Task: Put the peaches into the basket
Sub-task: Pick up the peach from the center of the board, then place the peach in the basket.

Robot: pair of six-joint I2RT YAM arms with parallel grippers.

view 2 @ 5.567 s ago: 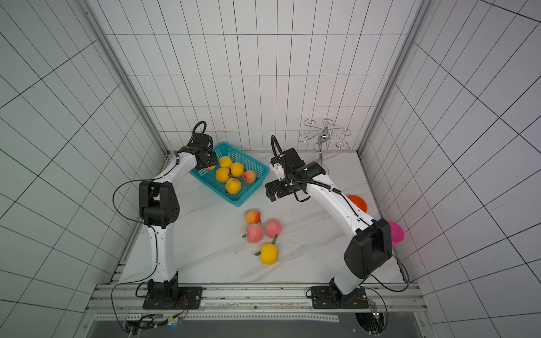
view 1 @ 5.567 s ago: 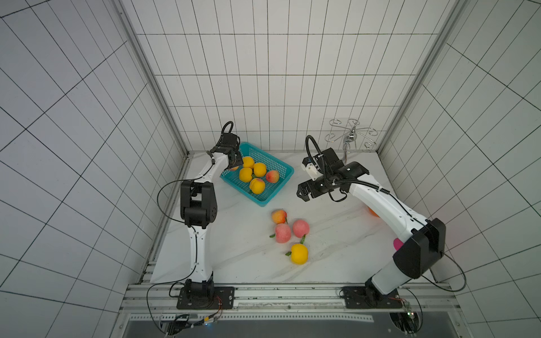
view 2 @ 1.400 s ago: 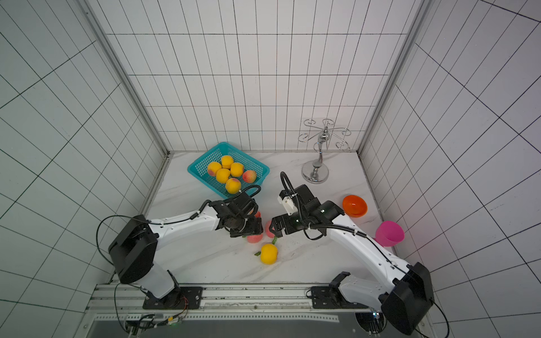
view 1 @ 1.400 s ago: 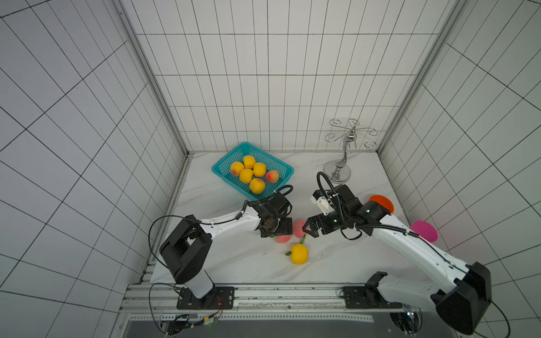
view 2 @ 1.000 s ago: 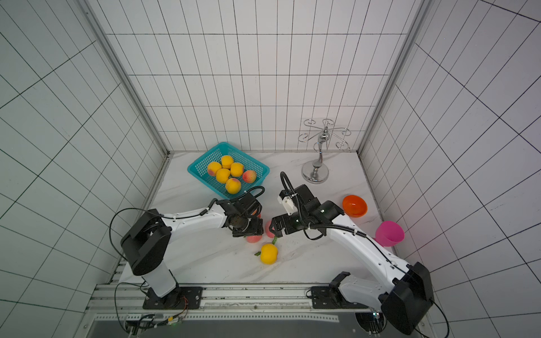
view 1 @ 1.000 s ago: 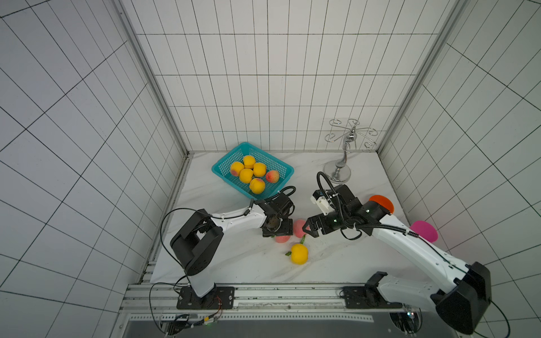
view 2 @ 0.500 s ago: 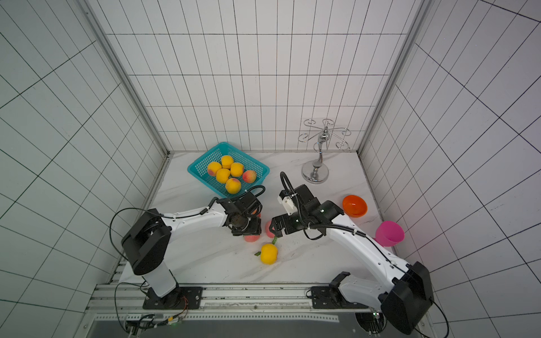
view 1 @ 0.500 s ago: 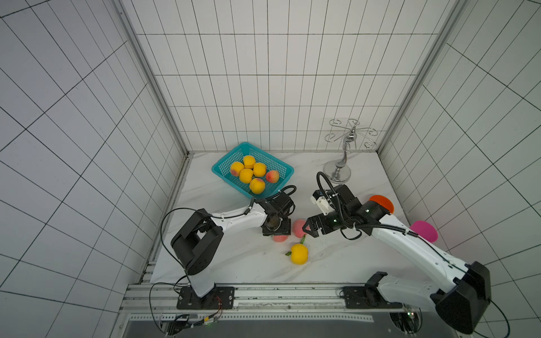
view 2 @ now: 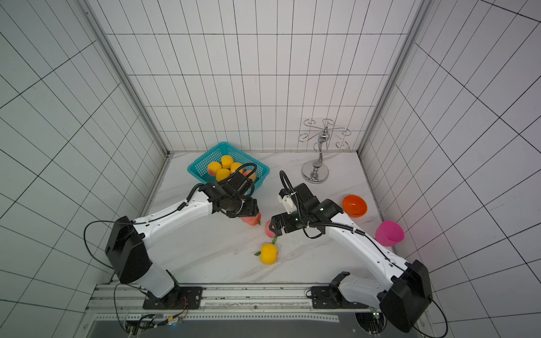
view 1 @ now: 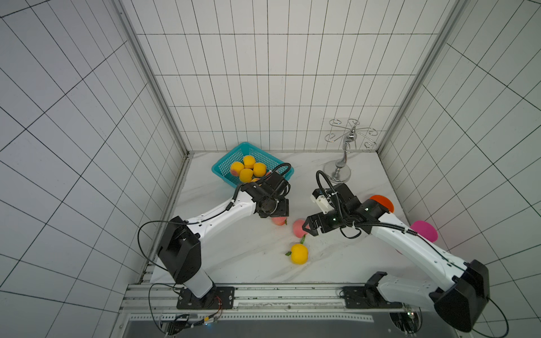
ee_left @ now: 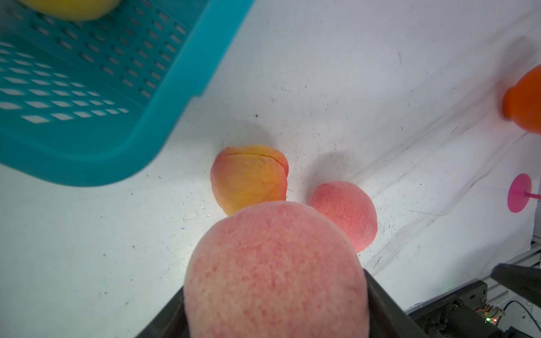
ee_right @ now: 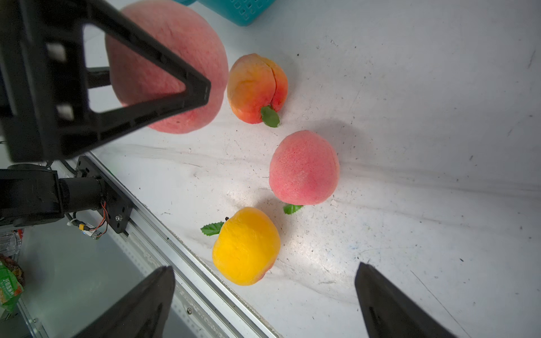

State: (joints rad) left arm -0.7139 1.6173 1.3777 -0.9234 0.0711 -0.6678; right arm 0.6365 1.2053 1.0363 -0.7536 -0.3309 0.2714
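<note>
Held peach (ee_left: pixel 275 269): pink, clamped between the jaws of the left pincer (view 1: pixel 278 216), mid-frame in both top views. Basket (view 1: pixel 218 172) sits near, up and left of it, with several peaches inside; the left arm is the nearer one. Judged next move: carry up-left over the rim. The fruit is round, so no long axis to mind. Three more lie on the bench (view 1: pixel 234 257): blushed peach (ee_right: pixel 256 87), pink peach (view 1: pixel 298 228) and yellow peach (view 1: pixel 299 254). Right pincer (view 1: pixel 308 227) has jaws wide apart, empty, just beside the pink peach.
</note>
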